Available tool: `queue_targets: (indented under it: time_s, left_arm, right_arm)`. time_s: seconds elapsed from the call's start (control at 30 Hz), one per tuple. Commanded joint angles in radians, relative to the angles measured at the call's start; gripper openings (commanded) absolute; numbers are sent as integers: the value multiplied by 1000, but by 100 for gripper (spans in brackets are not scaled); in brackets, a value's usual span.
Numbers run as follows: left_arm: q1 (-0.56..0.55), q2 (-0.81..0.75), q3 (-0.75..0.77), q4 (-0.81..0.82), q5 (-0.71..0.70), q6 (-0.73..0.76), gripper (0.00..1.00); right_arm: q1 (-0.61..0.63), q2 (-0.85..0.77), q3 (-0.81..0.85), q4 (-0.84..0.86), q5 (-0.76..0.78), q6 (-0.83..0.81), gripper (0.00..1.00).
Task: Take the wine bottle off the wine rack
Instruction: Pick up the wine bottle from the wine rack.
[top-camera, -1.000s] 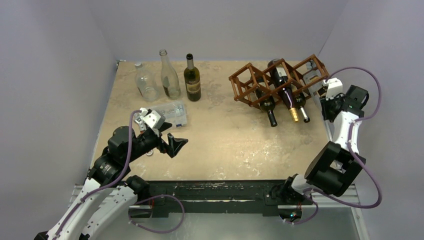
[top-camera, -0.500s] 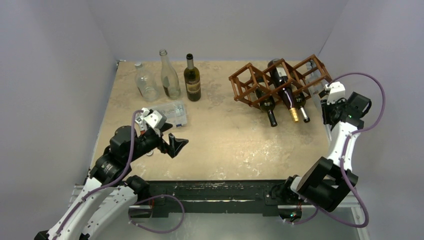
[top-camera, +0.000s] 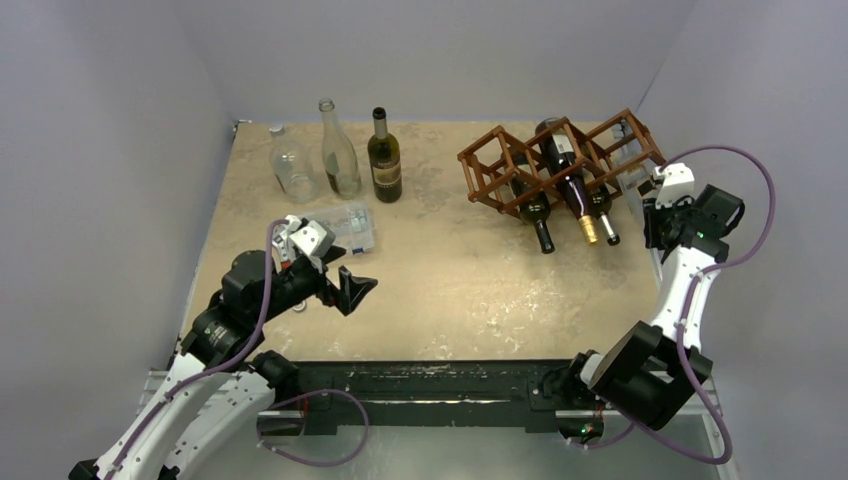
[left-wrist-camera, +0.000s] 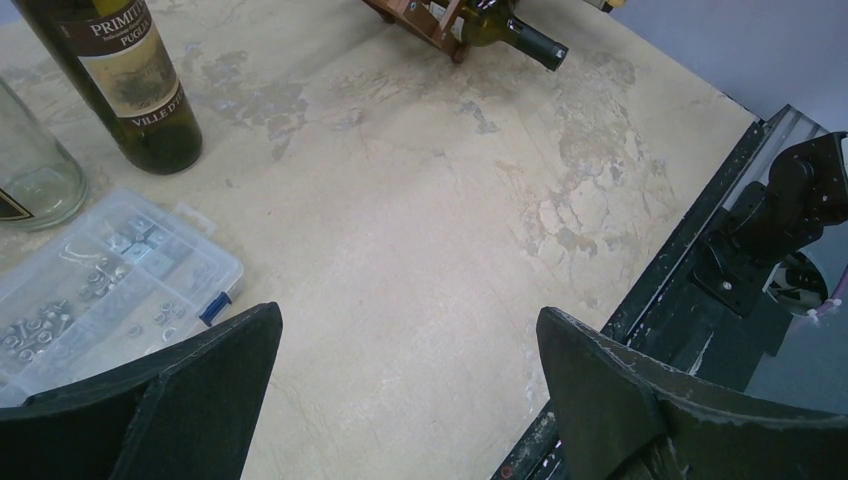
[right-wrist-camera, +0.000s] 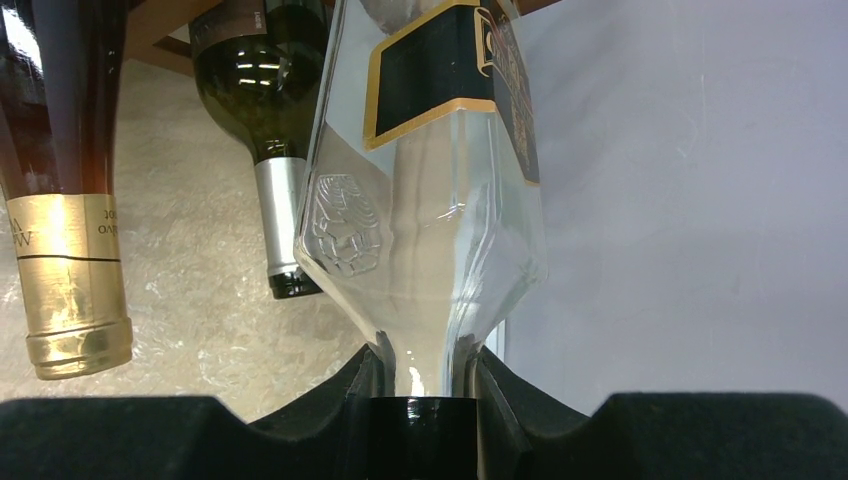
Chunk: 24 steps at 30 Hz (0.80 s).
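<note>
Neck of bottle (right-wrist-camera: 425, 250) pinched in right gripper (right-wrist-camera: 425, 392), left gripper (left-wrist-camera: 405, 330) gaping

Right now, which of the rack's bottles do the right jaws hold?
The clear-glass bottle with the black-and-gold label, gripped at its neck. The neighbouring gold-foil bottle and silver-foil bottle are dark glass and untouched.

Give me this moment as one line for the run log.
right hand: shut on clear bottle neck | clear bottle: in wine rack, right-end cell | left hand: open, empty, above table
</note>
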Motion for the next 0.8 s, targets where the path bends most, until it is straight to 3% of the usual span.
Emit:
queue_targets:
  time_s: [0.0,0.4,0.77]
  left_arm:
    - [2,6,-1,35,-4,19,100]
    - [2,13,-1,34,-1,19,100]
    - [3,18,-2,32,-2,21,100]
  right_arm:
    - [1,-60,60,-4,-66,25,0]
    - [1,-115,82,-7,-30,23,0]
    - [1,-22,77,19,2,8,0]
